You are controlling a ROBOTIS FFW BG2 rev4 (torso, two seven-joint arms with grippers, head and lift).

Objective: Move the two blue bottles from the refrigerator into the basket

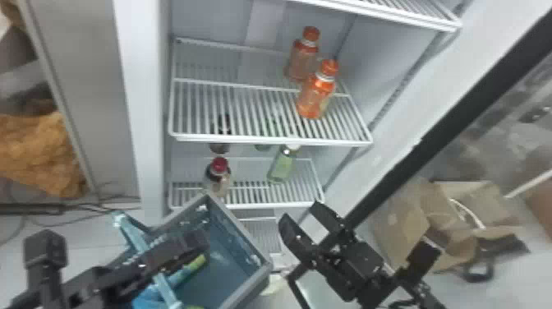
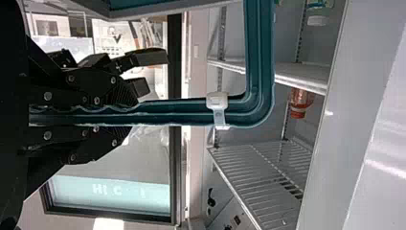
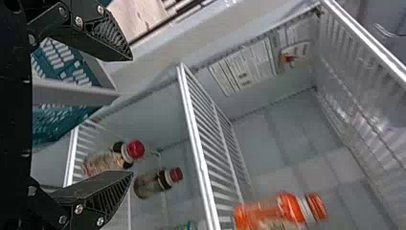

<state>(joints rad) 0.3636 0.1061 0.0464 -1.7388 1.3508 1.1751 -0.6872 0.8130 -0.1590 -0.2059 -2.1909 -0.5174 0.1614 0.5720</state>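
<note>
In the head view my left gripper (image 1: 201,240) reaches over the grey-blue basket (image 1: 246,283); in the left wrist view the left gripper (image 2: 136,115) is shut on the teal basket handle (image 2: 177,112). Inside the basket, partly behind the left arm, lie blue shapes with yellow-green ends, one like a blue bottle (image 1: 176,278). Right of the basket, in front of the lower refrigerator shelves, my right gripper (image 1: 302,215) stands open with nothing between its fingers. The right wrist view shows the right gripper (image 3: 130,115) spread wide, the basket (image 3: 76,91) beyond.
Two orange bottles (image 1: 316,95) stand at the right of the upper wire shelf (image 1: 263,139). On the shelf below are a green bottle (image 1: 282,165) and red-capped dark bottles (image 3: 107,160). The refrigerator's left wall (image 1: 141,102) and dark-edged door (image 1: 410,156) flank the opening.
</note>
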